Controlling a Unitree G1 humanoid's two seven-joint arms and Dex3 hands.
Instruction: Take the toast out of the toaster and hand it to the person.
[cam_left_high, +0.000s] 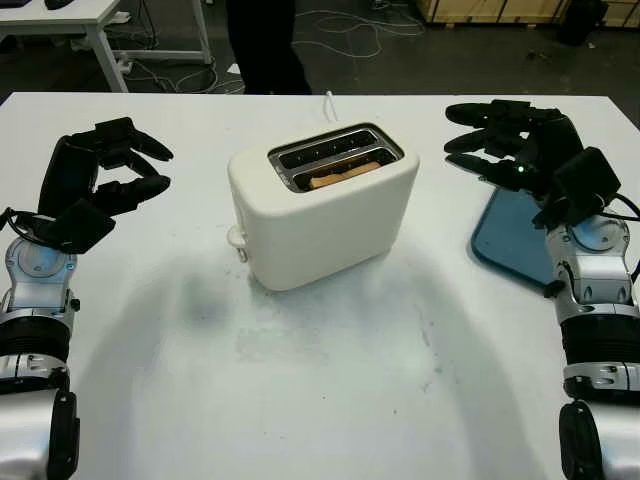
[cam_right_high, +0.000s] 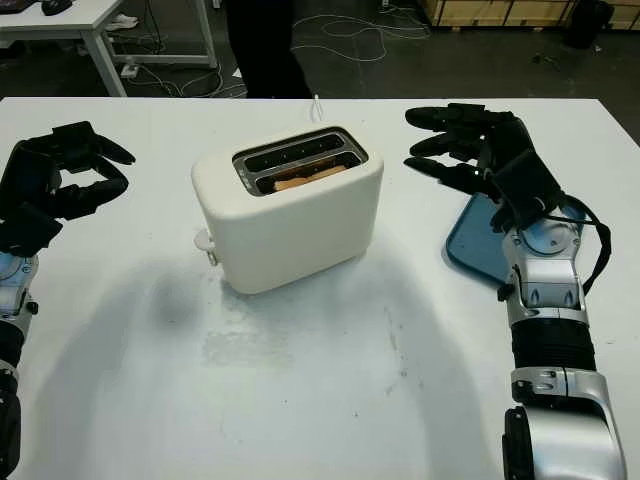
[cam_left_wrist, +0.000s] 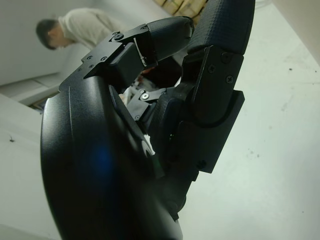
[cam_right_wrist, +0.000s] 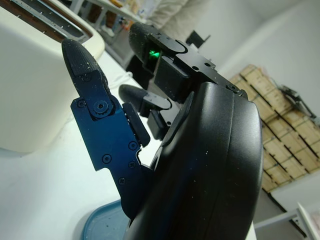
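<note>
My right hand (cam_left_high: 500, 140) hangs open, empty, beside the toaster (cam_left_high: 325, 205); toast (cam_left_high: 345, 172) sits low in its slot. A shallow pinch could slip or crumble it.

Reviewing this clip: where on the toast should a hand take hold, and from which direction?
Grip the toast by its exposed top edge, coming straight down from above. It sits upright in the nearer slot of the toaster, mostly sunk, so only that edge is reachable; fingers would likely pinch its two flat faces. The right hand, open beside the toaster, looks closer than the left hand.
</note>
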